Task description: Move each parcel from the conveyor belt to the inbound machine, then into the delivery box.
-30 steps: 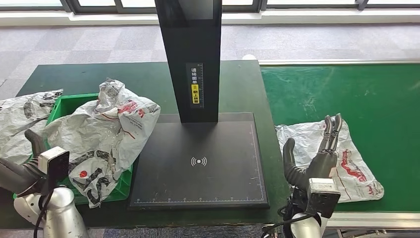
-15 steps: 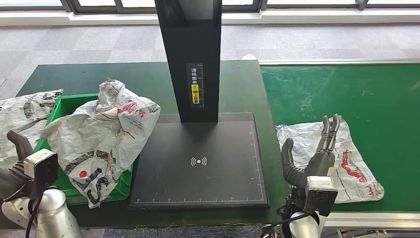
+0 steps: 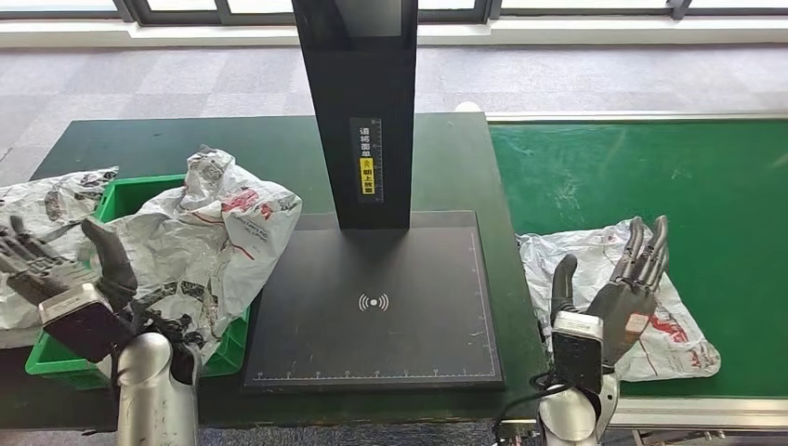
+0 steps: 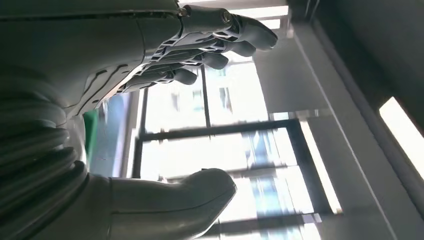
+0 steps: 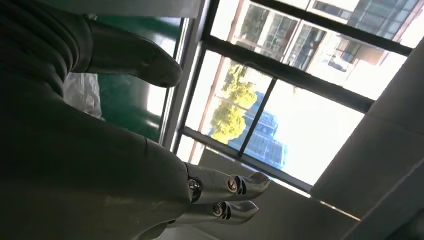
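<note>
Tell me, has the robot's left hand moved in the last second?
Yes. The left hand has moved with fingers spread, now level with the green bin's near parcel, where before it was by the bin's left side.

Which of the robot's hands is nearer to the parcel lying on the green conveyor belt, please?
The right. The right hand hovers open directly over the parcel on the conveyor belt; the left hand is across the scanner, by the green box.
</note>
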You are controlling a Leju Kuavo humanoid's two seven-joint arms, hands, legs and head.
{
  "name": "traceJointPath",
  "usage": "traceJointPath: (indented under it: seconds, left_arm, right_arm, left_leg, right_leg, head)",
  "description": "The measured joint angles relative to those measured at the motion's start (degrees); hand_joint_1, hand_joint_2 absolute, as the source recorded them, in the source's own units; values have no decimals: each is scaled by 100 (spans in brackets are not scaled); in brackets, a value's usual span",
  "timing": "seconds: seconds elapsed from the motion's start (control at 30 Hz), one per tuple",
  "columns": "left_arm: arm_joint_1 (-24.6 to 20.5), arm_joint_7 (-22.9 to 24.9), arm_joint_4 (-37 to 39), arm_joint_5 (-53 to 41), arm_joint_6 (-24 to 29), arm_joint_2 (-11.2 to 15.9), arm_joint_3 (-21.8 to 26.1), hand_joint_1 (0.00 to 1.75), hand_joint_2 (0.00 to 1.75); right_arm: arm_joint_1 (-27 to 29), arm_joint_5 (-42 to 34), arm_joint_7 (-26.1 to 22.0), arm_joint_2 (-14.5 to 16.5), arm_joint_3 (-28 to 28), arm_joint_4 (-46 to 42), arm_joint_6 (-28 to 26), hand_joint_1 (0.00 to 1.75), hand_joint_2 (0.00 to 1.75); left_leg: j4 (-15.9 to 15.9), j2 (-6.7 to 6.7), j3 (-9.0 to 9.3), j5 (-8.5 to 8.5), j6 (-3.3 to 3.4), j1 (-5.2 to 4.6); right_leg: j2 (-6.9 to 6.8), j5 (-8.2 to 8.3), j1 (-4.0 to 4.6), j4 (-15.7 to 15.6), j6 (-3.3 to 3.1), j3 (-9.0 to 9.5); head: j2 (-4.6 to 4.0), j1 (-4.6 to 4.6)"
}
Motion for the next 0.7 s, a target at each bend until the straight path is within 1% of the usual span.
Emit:
traceJointPath:
  seconds: [0.07, 0.1, 0.13, 0.17, 0.23, 0.33, 0.43, 0.53, 0.7]
  left_arm:
    - [110, 0, 6, 360, -1060, 22, -403, 0, 175]
    - [182, 0, 9, 478, -1550, 35, -590, 0, 175]
    - [244, 0, 11, 568, -1979, 47, -765, 0, 175]
    - [286, 0, 12, 629, -2305, 55, -918, 0, 175]
    - [348, 0, 11, 722, -2695, 69, -1153, 0, 175]
    - [439, 0, 12, 789, -3006, 89, -1344, 0, 175]
    - [450, 0, 25, 789, -3143, 92, -1411, 0, 175]
    - [446, 0, 37, 783, -3180, 93, -1434, 0, 175]
    - [442, 0, 69, 777, -3222, 94, -1436, 0, 175]
  right_arm:
    - [-366, 906, 77, -31, -509, 567, -129, 0, 175]
    - [-591, 1195, 97, -75, -821, 936, -136, 0, 175]
    - [-830, 1303, 92, -143, -1158, 1373, -118, 0, 175]
    - [-1048, 1201, 68, -226, -1457, 1810, -81, 0, 175]
    - [-1391, 743, 38, -414, -1906, 2591, 29, 0, 175]
    - [-1705, 283, 17, -644, -2270, 3459, 180, 0, 175]
    - [-1903, 63, 0, -787, -2488, 4058, 341, 0, 175]
    - [-2025, -22, -17, -865, -2616, 4411, 442, 0, 175]
    - [-2150, -338, -26, -955, -2786, 4795, 924, 0, 175]
  left_leg:
    - [1, 4, 2, 0, 1, -2]
    - [1, 5, 2, 1, 2, -3]
    - [3, 2, 0, 3, 5, -3]
    - [4, -6, -3, 5, 8, -3]
    - [5, -21, -7, 8, 13, -4]
    - [5, -9, -8, 7, 12, -9]
    - [4, -5, -9, 6, 9, -7]
    - [3, -4, -10, 4, 7, -3]
    - [2, -4, -11, 4, 7, -3]
  right_leg:
    - [6, 3, -3, -1, 4, 0]
    - [7, 6, -3, -2, 7, 0]
    - [5, 8, -3, -3, 10, 1]
    - [-1, 9, -4, -4, 12, 2]
    - [-13, 10, -7, -4, 13, 4]
    - [-1, 10, -10, -3, 14, -4]
    - [2, 9, -7, -1, 12, -10]
    - [1, 7, -4, 1, 10, -12]
    - [1, 6, -4, 1, 10, -11]
  head:
    - [0, 1]
    - [0, 2]
    - [0, 2]
    - [0, 2]
    - [0, 2]
    - [0, 2]
    - [0, 2]
    - [0, 2]
    - [0, 2]
